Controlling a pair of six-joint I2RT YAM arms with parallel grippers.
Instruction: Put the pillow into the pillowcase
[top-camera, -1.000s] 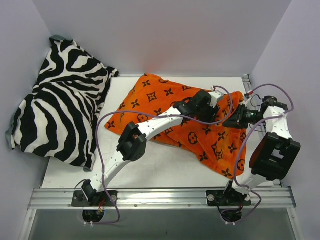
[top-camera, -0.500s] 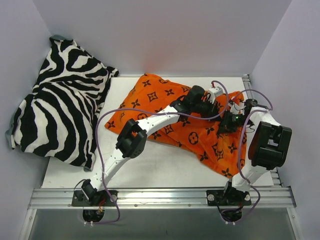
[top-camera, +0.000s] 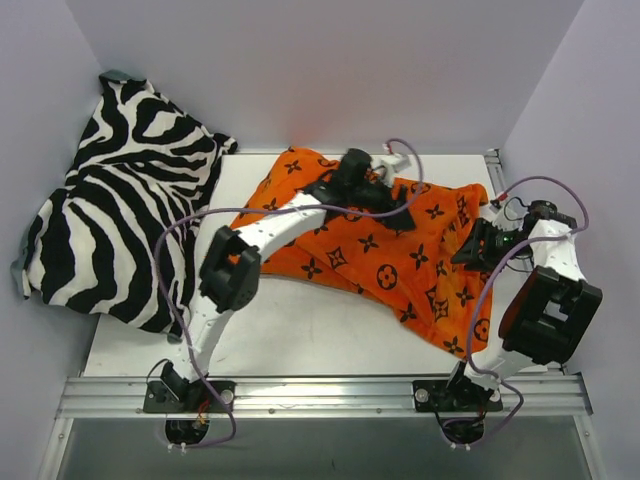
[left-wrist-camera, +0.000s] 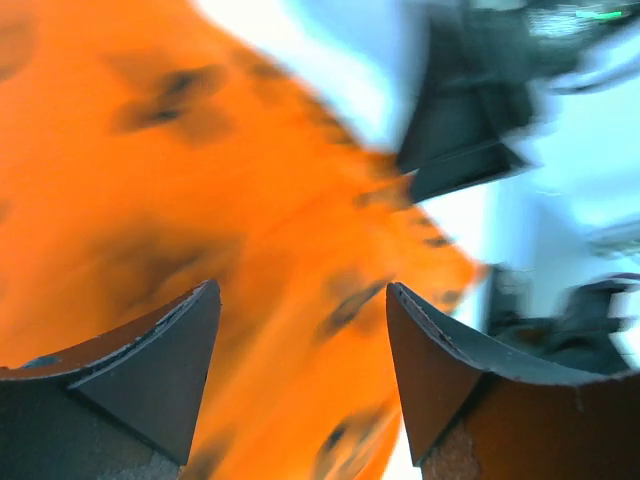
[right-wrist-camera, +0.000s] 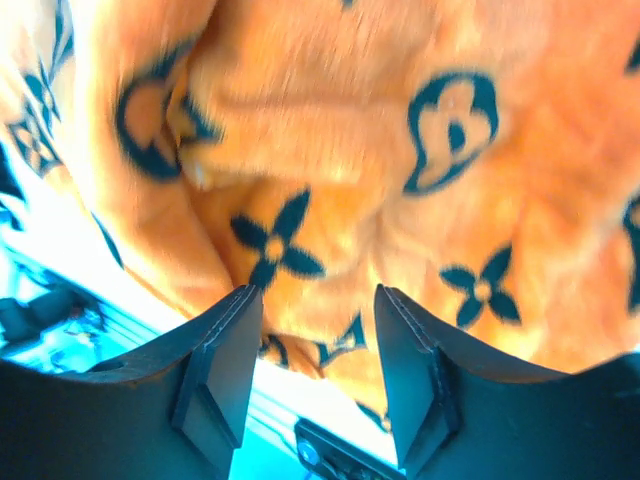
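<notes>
Where one pillowcase (top-camera: 392, 266) lies, one zebra cloth (top-camera: 120, 220) neighbours.

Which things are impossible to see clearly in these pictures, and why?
The pillow: seen in no view; the pillowcase may cover it.
The pillowcase opening: top view, lost among the folds.
The pillowcase's far edge: top view, partly hidden by the left arm.
The pillowcase print: left wrist view, smeared by motion blur.

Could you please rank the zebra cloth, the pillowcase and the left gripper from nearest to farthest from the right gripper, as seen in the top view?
1. The pillowcase: its right edge lies just beside the right gripper.
2. The left gripper: over the pillowcase, to the left and further back.
3. The zebra cloth: at the far left.
</notes>
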